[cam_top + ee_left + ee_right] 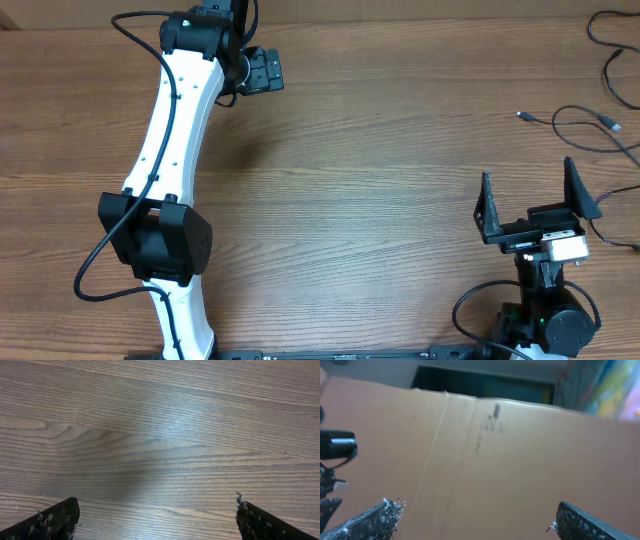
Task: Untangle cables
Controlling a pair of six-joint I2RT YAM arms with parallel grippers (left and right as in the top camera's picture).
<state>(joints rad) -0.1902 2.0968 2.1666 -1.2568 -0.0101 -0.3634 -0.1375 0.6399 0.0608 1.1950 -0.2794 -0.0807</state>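
Thin black cables (588, 128) lie loosely on the wooden table at the far right, with small plugs at their free ends (522, 116). Another cable loop (612, 52) runs off the top right corner. My right gripper (528, 172) is open and empty, left of the cables and not touching them. Its wrist view shows the open fingers (477, 506) against a brown cardboard surface, with no cable. My left gripper (265, 70) is far away at the table's back left. Its fingers (156, 499) are wide open over bare wood.
The wooden table (380, 190) fills the overhead view. My left arm (180, 130) reaches from the front left base to the back edge. A cardboard surface (520, 455) fills the right wrist view, with a dark object (337, 445) at its left edge.
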